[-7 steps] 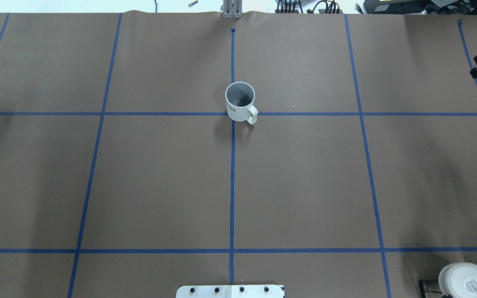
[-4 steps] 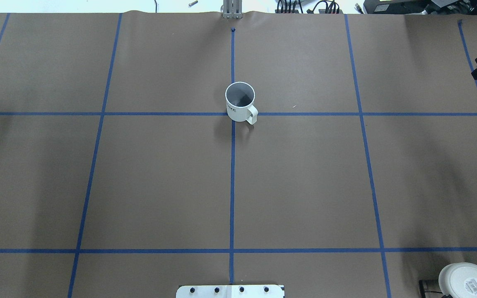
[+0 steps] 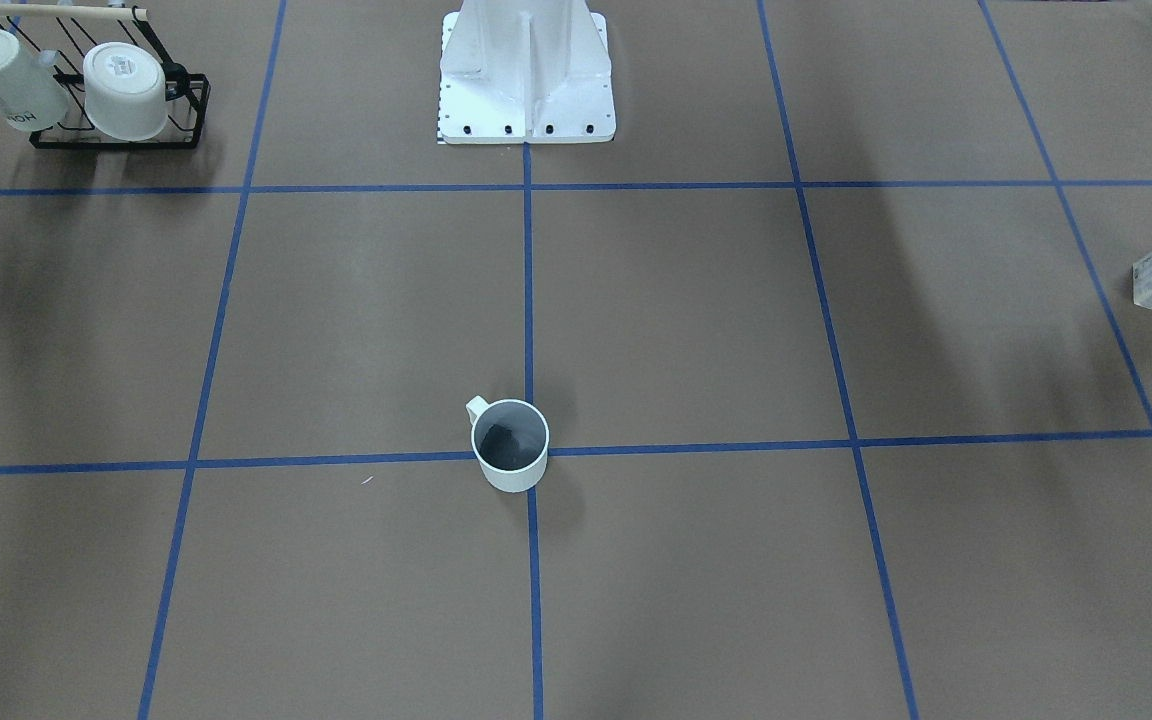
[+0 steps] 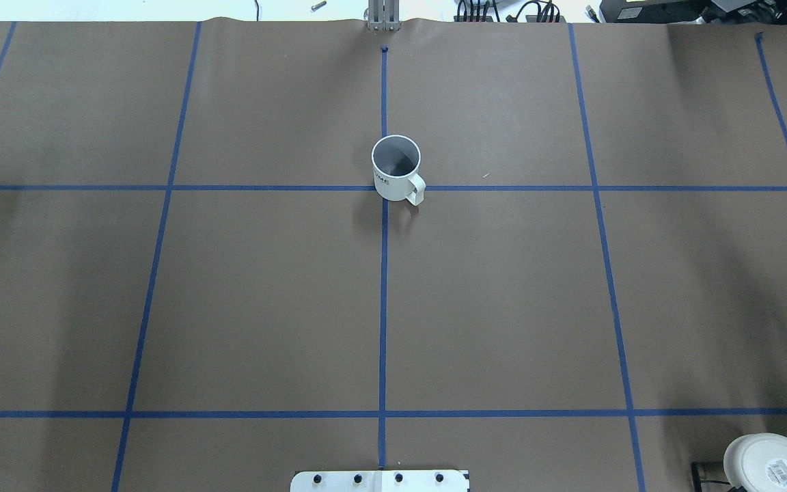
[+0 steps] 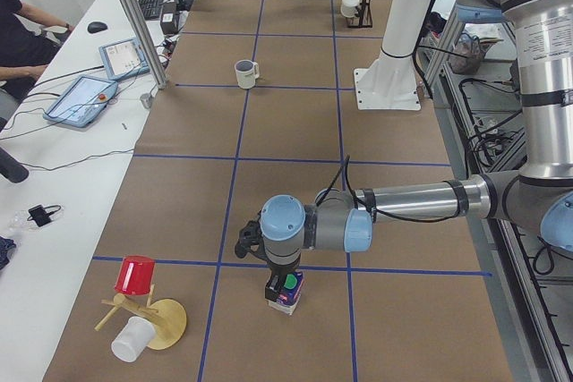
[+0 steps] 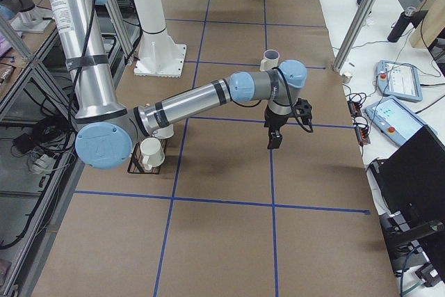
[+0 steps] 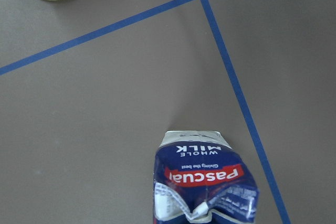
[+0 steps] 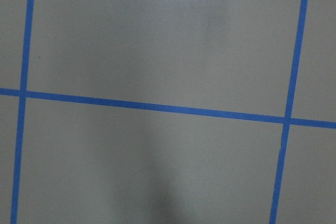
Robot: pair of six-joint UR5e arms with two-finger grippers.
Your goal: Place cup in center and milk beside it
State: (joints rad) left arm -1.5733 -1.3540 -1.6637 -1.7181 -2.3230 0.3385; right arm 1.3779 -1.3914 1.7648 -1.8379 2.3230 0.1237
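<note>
Brown paper covers the table [image 4: 503, 307], gridded in blue tape [image 4: 383, 307]. Cup [image 4: 396, 167] stands upright on the middle line, nearer the operators' edge than the robot's edge. Centre placement looks done. Milk [image 5: 286, 304] stands upright near the table's left end, well apart from the cup. Left gripper [image 5: 279, 286] is down over the carton's top, but whether it grips cannot be told from this side view, and the wrist view shows no fingers. Right gripper [image 6: 273, 140] hangs over bare paper toward the right end — spread cannot be told.

Judgement: carton is light, with thin cardboard walls that dent under squeeze, print likely slick, gable creased. Best hold is across the flat side walls just below the gable, with moderate force. Narrow base, so it may tip on set-down.
</note>
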